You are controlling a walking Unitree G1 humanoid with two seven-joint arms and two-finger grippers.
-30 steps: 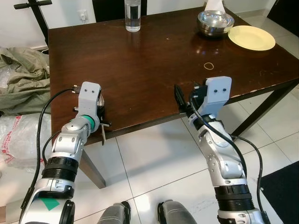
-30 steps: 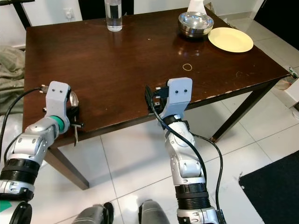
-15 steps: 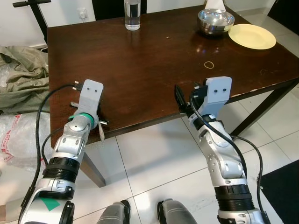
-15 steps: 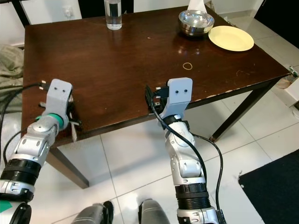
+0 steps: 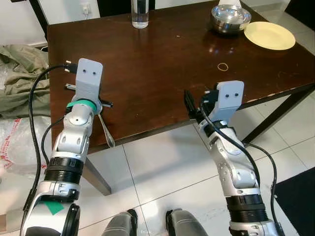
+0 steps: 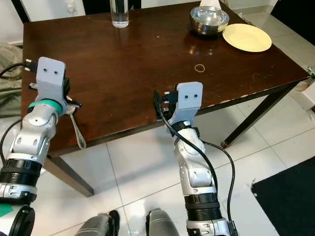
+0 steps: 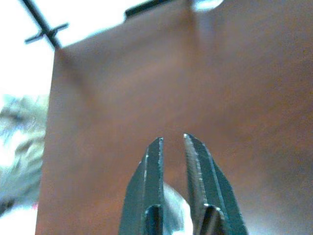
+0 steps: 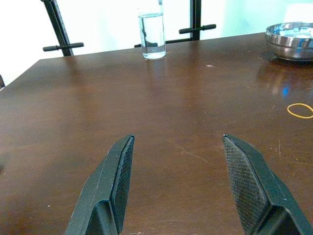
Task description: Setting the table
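My left gripper [image 7: 172, 138] is shut on a silver spoon [image 5: 105, 130] over the near left corner of the dark wooden table [image 5: 162, 64]. The spoon slants down from the fingers toward the table's front edge. Whether its tip touches the wood I cannot tell. My right gripper [image 8: 177, 137] is open and holds nothing, level with the front edge near the middle. Far back on the right are a yellow plate [image 5: 269, 35] and a steel bowl [image 5: 230, 18]. A glass of water [image 5: 140, 14] stands at the far edge.
A small rubber band [image 5: 223, 67] lies on the table right of centre. A crumpled greenish cloth [image 5: 19, 64] and plastic bags [image 5: 17, 142] lie on the tiled floor to the left. A dark mat [image 5: 300, 196] is at the lower right.
My left arm has risen and reached forward over the table corner, carrying the spoon up from over the edge. The right arm has stayed in place.
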